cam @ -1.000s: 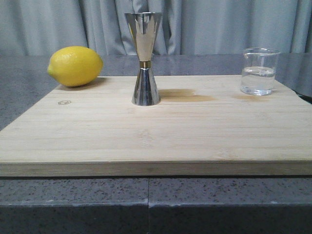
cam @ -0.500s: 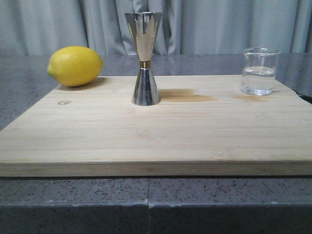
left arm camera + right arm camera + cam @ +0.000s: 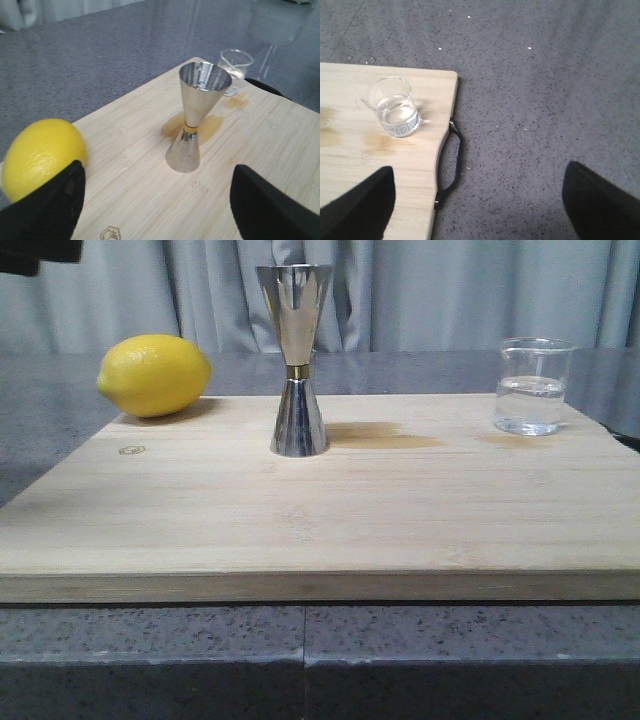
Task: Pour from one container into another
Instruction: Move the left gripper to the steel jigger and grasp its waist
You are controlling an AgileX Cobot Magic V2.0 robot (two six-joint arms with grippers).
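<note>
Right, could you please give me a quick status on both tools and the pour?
Left tool and right tool open, empty. Beaker upright on board, liquid inside, ungrasped. Jigger upright, centre. Lemon far left, clear of path.

In the front view a dark shape [image 3: 40,255] at eleven o'clock is cut off by the edge, too little to identify. The left gripper [image 3: 157,200] and right gripper [image 3: 477,202] show only finger stubs at the wrist views' lower edges, bases cropped. The beaker [image 3: 235,70] is in focus.
</note>
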